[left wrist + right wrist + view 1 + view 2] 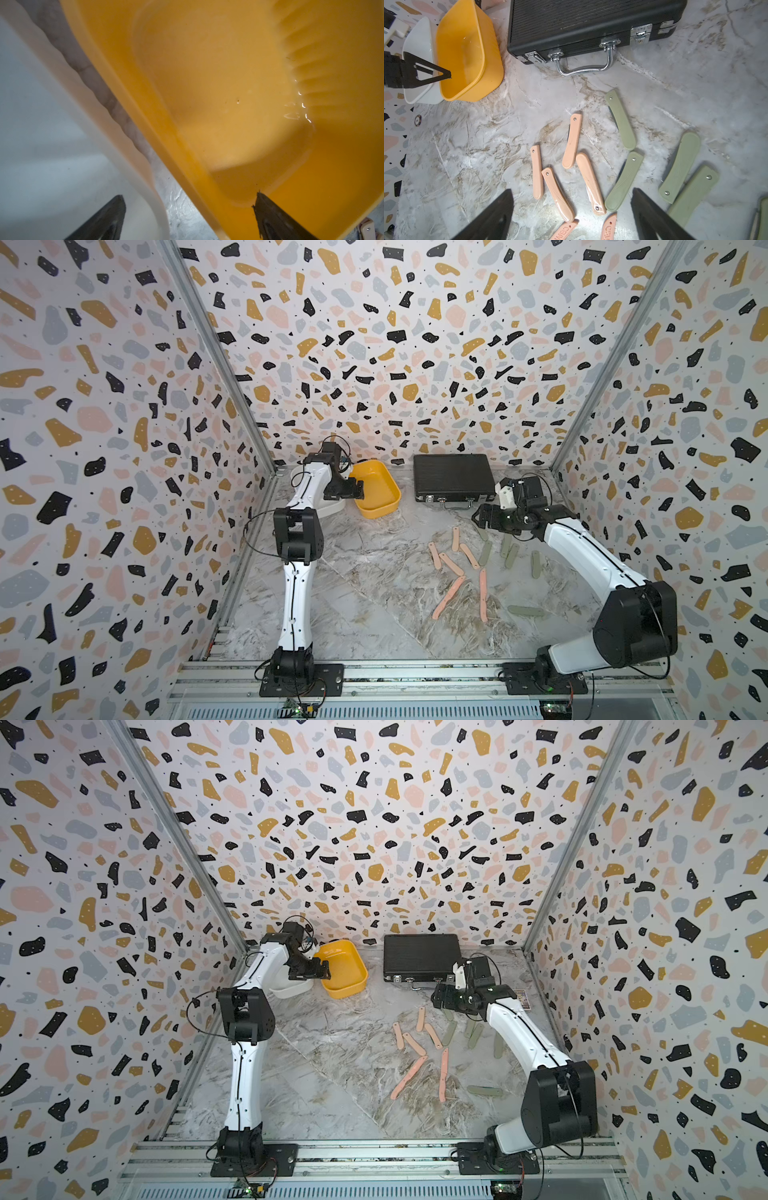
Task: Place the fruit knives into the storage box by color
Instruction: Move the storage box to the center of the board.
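Fruit knives (572, 141), the flat salmon-pink and sage-green plastic ones, are scattered on the marble tabletop (365, 593) around 3 o'clock. The right gripper (572, 190) is held spread wide above them, empty. The left gripper (357, 489) is spread too, over the mustard-yellow plastic tub (376, 512)'s rim at 11 o'clock.

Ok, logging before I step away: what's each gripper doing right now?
Left gripper: open, empty, fingers straddling the white tub and yellow tub rims.
Right gripper: open, empty, above the fruit knives.
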Controlling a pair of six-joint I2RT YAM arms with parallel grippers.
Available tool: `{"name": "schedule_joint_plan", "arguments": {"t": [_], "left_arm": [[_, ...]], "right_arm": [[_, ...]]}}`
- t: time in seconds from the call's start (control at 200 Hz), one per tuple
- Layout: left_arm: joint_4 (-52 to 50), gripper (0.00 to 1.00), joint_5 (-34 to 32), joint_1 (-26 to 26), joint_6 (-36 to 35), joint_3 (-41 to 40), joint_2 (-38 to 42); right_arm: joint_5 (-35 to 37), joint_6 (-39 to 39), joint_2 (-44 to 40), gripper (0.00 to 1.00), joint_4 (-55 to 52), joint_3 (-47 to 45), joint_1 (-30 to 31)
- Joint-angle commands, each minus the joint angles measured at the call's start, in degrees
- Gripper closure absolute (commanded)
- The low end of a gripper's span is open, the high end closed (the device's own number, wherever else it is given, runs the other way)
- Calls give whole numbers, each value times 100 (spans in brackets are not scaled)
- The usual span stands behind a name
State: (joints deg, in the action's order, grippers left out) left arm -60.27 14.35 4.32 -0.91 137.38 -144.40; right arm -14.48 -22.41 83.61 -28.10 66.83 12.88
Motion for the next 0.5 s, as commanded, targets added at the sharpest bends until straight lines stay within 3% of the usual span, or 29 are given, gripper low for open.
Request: {"name": "schedule_joint_plan", "arguments": {"t": [0.0,0.315,0.496], "left_arm": [[-46,3,10,49,-107,-266,166],[-257,5,216,83,-354,-1026,592],[-203,5,440,105,-457,-1849,1098]], "right_arm": [[53,90,-179,9,-119,-29,30],[1,77,-102,9,-47,-25,39],[-19,79,-71,9,-29,-33,56]]}}
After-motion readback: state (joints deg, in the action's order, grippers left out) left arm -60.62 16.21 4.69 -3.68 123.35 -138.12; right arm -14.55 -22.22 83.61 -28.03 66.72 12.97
